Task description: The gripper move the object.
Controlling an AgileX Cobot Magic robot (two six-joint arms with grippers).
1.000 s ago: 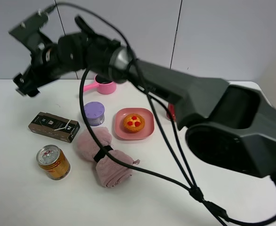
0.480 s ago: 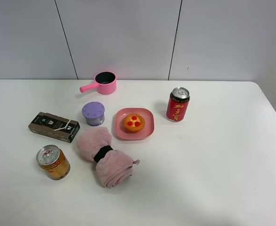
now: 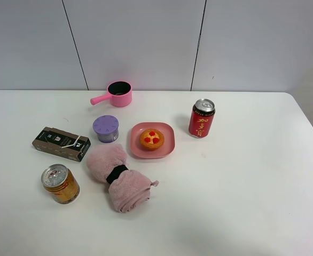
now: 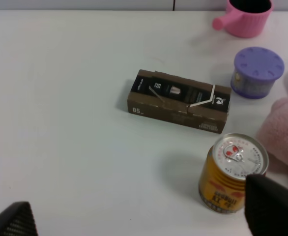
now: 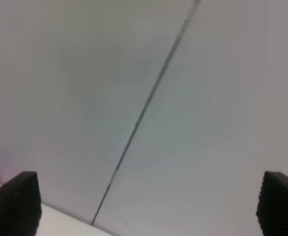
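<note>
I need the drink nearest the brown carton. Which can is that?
The gold can, standing just in front of the carton; the red can stands far across the table, beyond the pink plate.

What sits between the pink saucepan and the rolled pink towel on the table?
The purple lidded jar lies between the pink saucepan and the rolled pink towel, with the brown carton and the pink plate on either side; the exterior high view shows it.

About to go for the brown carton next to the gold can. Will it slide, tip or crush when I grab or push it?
The carton lies flat on its broad face, so it probably slides rather than tips or rolls. It looks like thin cardboard, so a hard pinch may dent it. The white straw across its top could snag or peel off. A push towards the gold can may knock that over.
</note>
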